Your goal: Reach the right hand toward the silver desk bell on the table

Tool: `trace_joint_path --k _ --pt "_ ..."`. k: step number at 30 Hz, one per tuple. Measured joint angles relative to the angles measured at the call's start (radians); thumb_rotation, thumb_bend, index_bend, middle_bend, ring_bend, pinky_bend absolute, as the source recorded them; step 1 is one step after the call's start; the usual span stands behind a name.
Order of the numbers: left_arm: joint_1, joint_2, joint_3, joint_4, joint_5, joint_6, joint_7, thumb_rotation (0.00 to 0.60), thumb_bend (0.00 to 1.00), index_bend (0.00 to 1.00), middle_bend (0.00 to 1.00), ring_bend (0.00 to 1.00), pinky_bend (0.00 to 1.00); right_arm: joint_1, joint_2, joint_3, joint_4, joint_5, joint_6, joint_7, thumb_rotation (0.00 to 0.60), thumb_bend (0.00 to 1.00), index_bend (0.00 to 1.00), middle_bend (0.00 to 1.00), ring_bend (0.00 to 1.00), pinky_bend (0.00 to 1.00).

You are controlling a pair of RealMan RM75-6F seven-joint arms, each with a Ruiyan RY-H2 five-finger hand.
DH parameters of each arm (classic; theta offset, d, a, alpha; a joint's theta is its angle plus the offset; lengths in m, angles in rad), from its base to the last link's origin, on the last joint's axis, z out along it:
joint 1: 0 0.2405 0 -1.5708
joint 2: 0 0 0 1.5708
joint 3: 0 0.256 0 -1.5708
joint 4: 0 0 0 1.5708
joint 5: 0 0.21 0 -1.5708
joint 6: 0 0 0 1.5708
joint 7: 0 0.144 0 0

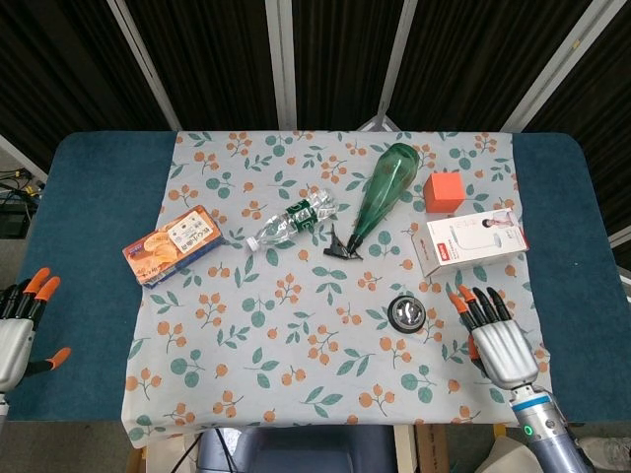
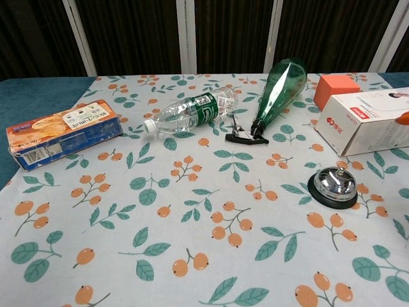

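The silver desk bell point(image 1: 407, 313) on its black base sits on the floral cloth, right of centre; the chest view shows the bell point(image 2: 331, 186) at the right. My right hand point(image 1: 495, 340) hovers just right of the bell, palm down, fingers spread and empty, a short gap from it. In the chest view only an orange fingertip point(image 2: 403, 118) shows at the right edge. My left hand point(image 1: 18, 330) hangs open at the far left edge, off the cloth.
A white box point(image 1: 468, 240) and an orange cube point(image 1: 445, 190) lie behind the bell. A green bottle point(image 1: 379, 197) with a black spray head, a clear water bottle point(image 1: 292, 221) and a snack box point(image 1: 172, 243) spread across the cloth point(image 1: 296, 335).
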Motion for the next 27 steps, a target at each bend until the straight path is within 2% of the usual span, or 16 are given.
trace_joint_path --k 4,12,27 --pt "-0.001 0.001 -0.002 -0.001 -0.003 -0.001 -0.001 0.600 0.01 0.00 0.00 0.00 0.00 0.028 -0.049 0.007 0.015 0.015 -0.048 -0.052 0.600 0.96 0.00 0.00 0.00 0.00" --pt "-0.004 0.002 -0.004 0.005 -0.006 -0.006 -0.012 0.600 0.01 0.00 0.00 0.00 0.00 0.070 -0.136 0.019 0.050 0.062 -0.111 -0.123 0.600 0.98 0.00 0.00 0.00 0.00" --pt "-0.004 0.002 -0.003 0.002 -0.003 -0.004 -0.010 0.600 0.01 0.00 0.00 0.00 0.00 0.093 -0.195 0.011 0.072 0.090 -0.133 -0.155 0.600 1.00 0.00 0.00 0.00 0.00"
